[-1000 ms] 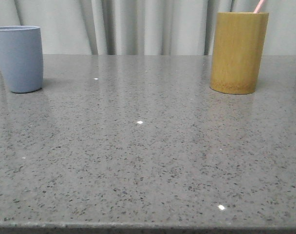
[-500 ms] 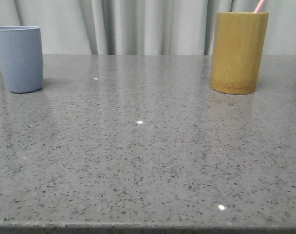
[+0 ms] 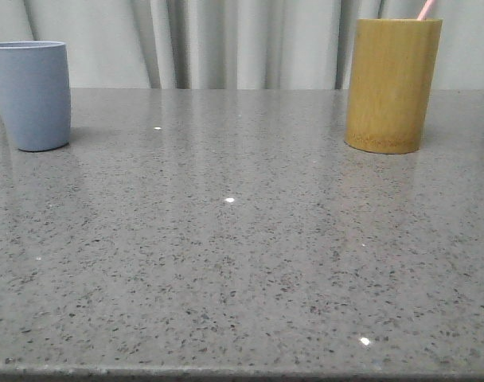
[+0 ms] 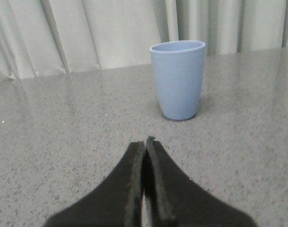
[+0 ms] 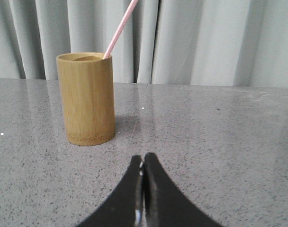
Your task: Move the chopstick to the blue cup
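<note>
The blue cup (image 3: 32, 95) stands upright at the far left of the grey table; it also shows ahead of my left gripper (image 4: 144, 142), which is shut and empty, well short of the blue cup (image 4: 178, 79). A pale pink chopstick (image 3: 425, 9) leans out of the yellow-brown bamboo cylinder (image 3: 392, 86) at the far right. In the right wrist view the chopstick (image 5: 121, 27) slants up from the bamboo cylinder (image 5: 87, 98). My right gripper (image 5: 143, 158) is shut, holds nothing and sits short of the cylinder. Neither gripper shows in the front view.
A speckled grey stone tabletop (image 3: 242, 255) spreads between the two containers, with its front edge at the bottom of the front view. Pale grey curtains (image 3: 242, 40) hang behind the table.
The front view has shifted very slightly, so the bamboo cylinder sits a touch further right. Nothing on the table has moved.
</note>
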`<act>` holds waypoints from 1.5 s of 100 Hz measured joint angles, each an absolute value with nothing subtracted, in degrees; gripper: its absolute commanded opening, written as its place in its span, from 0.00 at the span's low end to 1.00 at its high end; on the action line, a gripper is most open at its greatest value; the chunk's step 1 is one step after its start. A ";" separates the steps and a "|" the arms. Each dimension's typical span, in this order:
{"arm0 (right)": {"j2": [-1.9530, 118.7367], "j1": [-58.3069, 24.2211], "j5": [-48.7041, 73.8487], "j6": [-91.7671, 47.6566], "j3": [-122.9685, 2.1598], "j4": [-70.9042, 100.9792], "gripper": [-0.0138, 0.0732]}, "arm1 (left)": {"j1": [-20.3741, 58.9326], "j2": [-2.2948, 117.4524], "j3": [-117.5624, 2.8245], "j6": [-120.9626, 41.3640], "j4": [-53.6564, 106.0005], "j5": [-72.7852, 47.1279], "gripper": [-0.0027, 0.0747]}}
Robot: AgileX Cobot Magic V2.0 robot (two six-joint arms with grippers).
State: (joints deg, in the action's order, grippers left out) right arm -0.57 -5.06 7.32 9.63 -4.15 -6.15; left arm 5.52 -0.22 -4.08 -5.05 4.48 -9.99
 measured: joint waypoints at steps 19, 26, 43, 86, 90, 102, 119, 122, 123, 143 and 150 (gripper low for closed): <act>5.07 -5.06 15.64 9.63 -15.73 -6.38 0.08 | 5.52 8.14 -15.56 -5.05 9.48 -20.43 0.01; 9.02 -5.06 18.75 9.63 -20.62 -6.50 0.08 | 5.52 13.42 -21.47 -4.95 9.84 -27.43 0.01; 19.80 -5.06 28.27 9.51 -33.11 -6.63 0.08 | 5.52 25.92 -36.43 -4.95 11.38 -38.61 0.01; 34.53 -5.06 40.28 9.43 -47.84 -5.20 0.08 | 5.52 40.98 -53.24 -4.95 14.15 -45.97 0.01; 34.78 -5.06 40.28 9.43 -47.84 -5.11 0.08 | 5.52 41.48 -53.35 -4.95 14.15 -46.38 0.01; 34.78 -5.06 40.65 9.30 -47.87 -4.97 0.12 | 5.52 42.78 -53.35 -4.95 14.15 -46.79 0.02; 34.78 -5.06 40.90 9.30 -47.87 -4.97 0.48 | 5.52 43.06 -53.35 -4.95 14.15 -46.87 0.27; 34.78 -5.06 41.01 9.30 -47.87 -4.97 0.55 | 5.52 43.06 -53.35 -4.95 14.15 -46.91 0.35; 34.78 -5.06 41.01 9.30 -47.87 -4.97 0.57 | 5.52 43.06 -53.35 -4.95 14.15 -47.01 0.36; 34.78 -5.06 41.10 9.30 -47.87 -4.97 0.81 | 5.52 43.06 -53.35 -4.95 14.15 -47.13 0.72; 34.78 -5.06 41.10 9.30 -47.87 -4.97 0.81 | 5.52 43.06 -53.35 -4.95 14.15 -47.13 0.71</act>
